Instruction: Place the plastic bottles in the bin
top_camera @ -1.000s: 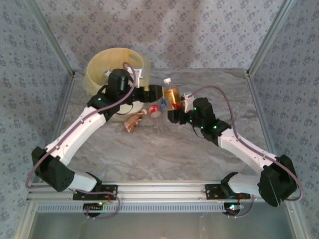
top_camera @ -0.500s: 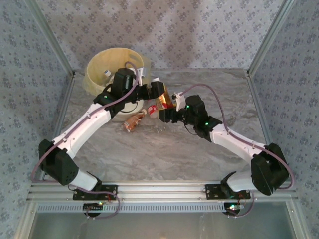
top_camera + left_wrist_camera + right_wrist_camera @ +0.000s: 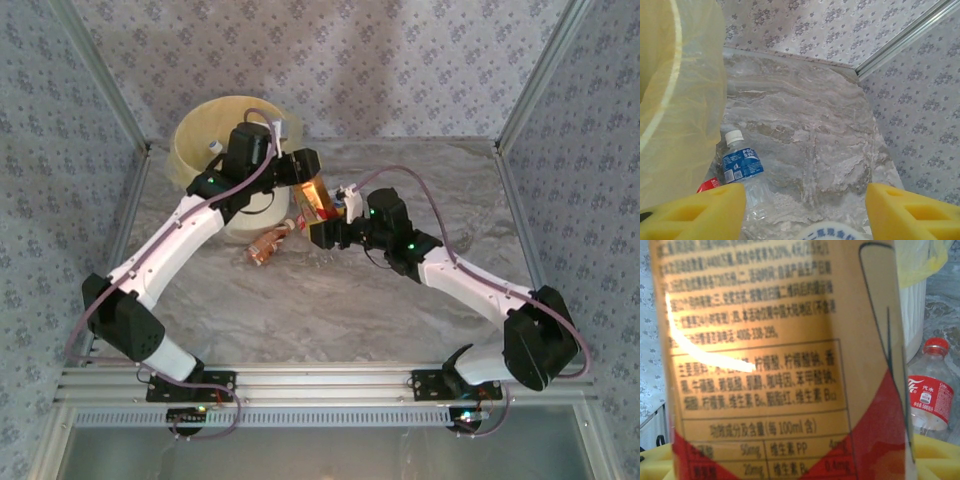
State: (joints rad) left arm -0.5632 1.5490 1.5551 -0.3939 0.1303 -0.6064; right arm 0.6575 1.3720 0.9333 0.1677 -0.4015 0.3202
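Looking from above, the bin (image 3: 192, 160) sits far left on the table (image 3: 400, 300). The left arm reaches beside it, with the left claw (image 3: 303, 168) right by the gold bottle (image 3: 314, 203). Its wrist view adds a blue bottle (image 3: 741, 162) by the bin's bag, and fingers (image 3: 695, 212) either side of a white top (image 3: 827, 232); squeezing or not, nobody can tell. The right claw (image 3: 324, 224), on a bent arm, is clamped on the gold bottle. Its view adds a red bottle (image 3: 930, 390). Open table lies rightward.

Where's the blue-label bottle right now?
Left wrist view, lower left: the blue-label bottle sits on the table beside the bin, just ahead of the left gripper.
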